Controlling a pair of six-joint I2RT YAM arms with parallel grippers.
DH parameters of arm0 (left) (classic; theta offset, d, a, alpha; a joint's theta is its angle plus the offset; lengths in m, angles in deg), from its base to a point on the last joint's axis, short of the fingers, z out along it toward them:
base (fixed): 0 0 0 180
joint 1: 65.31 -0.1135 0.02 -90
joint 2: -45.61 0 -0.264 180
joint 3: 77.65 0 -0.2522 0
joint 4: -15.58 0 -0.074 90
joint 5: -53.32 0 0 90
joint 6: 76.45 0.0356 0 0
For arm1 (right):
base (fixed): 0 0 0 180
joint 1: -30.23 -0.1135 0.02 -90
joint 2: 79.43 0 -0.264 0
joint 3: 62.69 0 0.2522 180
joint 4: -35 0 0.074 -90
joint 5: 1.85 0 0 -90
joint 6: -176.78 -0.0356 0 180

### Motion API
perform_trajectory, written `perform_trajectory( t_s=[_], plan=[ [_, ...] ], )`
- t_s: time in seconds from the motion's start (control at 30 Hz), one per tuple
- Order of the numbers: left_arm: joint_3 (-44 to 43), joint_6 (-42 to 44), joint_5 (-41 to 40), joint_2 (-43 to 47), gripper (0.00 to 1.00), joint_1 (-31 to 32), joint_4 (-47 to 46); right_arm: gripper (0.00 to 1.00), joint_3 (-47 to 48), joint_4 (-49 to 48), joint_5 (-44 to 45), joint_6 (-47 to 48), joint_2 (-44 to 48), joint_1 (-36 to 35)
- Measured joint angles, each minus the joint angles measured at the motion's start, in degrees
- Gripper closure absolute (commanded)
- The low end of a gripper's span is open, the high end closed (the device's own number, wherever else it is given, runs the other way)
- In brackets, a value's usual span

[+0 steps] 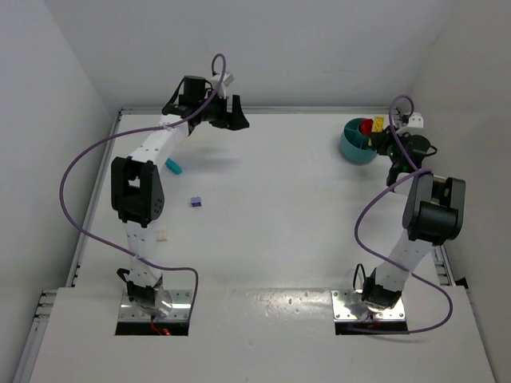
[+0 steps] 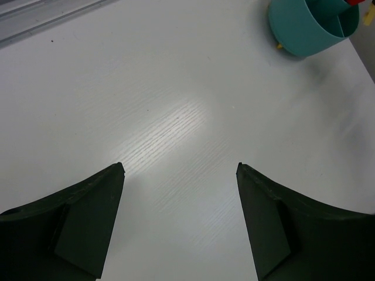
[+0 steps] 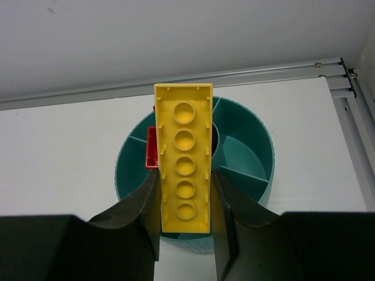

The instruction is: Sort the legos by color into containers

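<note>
My right gripper (image 3: 185, 175) is shut on a long yellow plate (image 3: 183, 158) and holds it upright over the round teal dish (image 3: 246, 146). A red brick (image 3: 152, 149) stands in a left compartment of the dish. In the top view the dish (image 1: 351, 148) is at the far right, with my right gripper (image 1: 382, 136) and the yellow plate (image 1: 378, 124) at its rim. My left gripper (image 1: 233, 112) is open and empty at the far back; its wrist view (image 2: 180, 170) shows bare table. A cyan brick (image 1: 173, 167), a purple cube (image 1: 196, 202) and a cream cube (image 1: 161, 236) lie on the left of the table.
The table's back rail (image 3: 176, 85) and right rail (image 3: 357, 99) run close behind and beside the dish. The left wrist view shows the dish (image 2: 310, 26) far off at upper right. White walls enclose the table on three sides.
</note>
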Motion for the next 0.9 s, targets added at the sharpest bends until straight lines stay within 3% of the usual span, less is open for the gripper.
perform_trajectory(
  t_s=[0.9],
  plan=[
    [1.27, 1.70, -1.81, 0.24, 0.14, 0.66, 0.07, 0.94, 0.74, -3.21, -0.04, 0.00, -3.85, 0.00]
  ],
)
